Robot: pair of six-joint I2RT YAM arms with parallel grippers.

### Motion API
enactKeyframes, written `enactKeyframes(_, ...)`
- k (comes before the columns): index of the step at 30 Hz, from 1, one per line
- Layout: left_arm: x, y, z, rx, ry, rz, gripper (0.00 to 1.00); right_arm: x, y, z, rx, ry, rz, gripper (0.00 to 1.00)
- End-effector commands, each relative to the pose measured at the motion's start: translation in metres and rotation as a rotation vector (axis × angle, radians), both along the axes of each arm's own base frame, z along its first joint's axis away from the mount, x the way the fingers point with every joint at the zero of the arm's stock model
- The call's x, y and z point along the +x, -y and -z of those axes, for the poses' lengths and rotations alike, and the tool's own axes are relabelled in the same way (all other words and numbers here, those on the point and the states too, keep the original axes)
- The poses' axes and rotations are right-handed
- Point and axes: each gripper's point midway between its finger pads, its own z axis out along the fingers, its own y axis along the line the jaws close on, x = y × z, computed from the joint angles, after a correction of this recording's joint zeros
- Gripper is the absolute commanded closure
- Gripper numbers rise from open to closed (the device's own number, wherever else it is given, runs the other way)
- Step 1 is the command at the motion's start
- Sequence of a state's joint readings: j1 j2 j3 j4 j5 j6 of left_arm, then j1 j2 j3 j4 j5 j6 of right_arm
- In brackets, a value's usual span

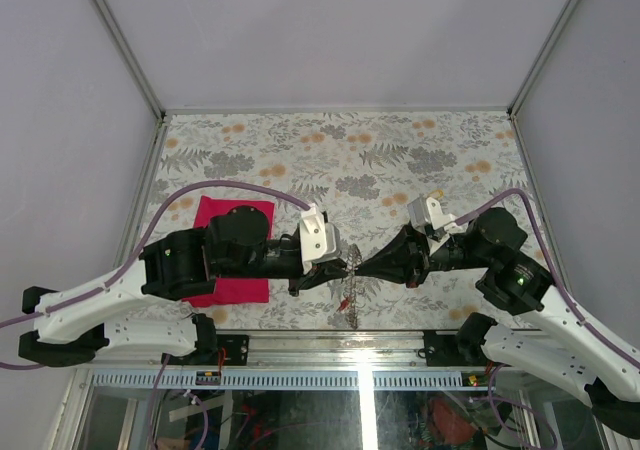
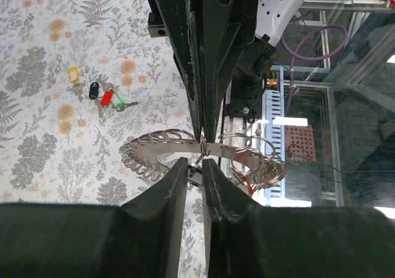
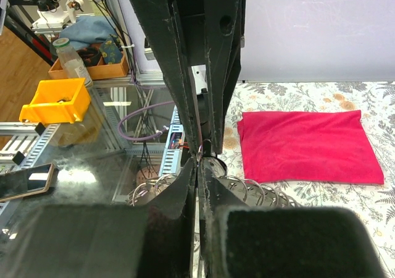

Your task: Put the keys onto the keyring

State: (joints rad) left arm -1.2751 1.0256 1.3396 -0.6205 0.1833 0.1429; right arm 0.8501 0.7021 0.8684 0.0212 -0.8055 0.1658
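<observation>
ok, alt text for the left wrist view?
The right gripper, entering from above, is shut on a silvery keyring of many small wire loops. The left gripper sits just below it, fingers narrowly apart, grip unclear. Keys with yellow, black, red and green heads lie close together on the floral tablecloth.

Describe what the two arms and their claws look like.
Both arms have white shells and bulky black joints. A lilac cable runs along the left arm and another along the right arm. Each wrist carries a white block. The left claw and right claw are black, with long fingers tapering to narrow tips.
</observation>
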Motion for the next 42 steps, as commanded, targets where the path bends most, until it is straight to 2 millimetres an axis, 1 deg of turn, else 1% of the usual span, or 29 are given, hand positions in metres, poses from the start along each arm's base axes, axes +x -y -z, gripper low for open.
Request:
enactKeyframes(1,-0.002,0.006,-0.012,-0.049,0.013,0.016,0.90,-0.008,0.007,-0.045,0.119,0.096,-0.013,1.00)
enactKeyframes(3,-0.002,0.006,-0.013,-0.050,0.015,0.017,0.97,-0.008,0.008,-0.046,0.123,0.098,-0.009,1.00)
enactKeyframes(5,-0.002,0.006,-0.013,-0.051,0.015,0.017,1.00,-0.008,0.008,-0.047,0.127,0.102,-0.003,1.00)
enactKeyframes(11,0.000,0.006,-0.014,-0.058,0.018,0.006,1.00,-0.004,0.012,-0.051,0.148,0.110,0.040,1.00)
enactKeyframes(18,0.002,0.007,-0.020,-0.115,0.013,-0.016,1.00,-0.002,0.019,-0.066,0.220,0.134,0.089,1.00)
enactKeyframes(27,-0.004,0.013,-0.014,-0.148,-0.028,0.005,1.00,-0.005,0.022,-0.078,0.312,0.118,0.093,1.00)
enactKeyframes(42,-0.003,0.016,-0.011,-0.182,-0.040,-0.002,1.00,-0.001,0.027,-0.090,0.431,0.077,0.122,1.00)
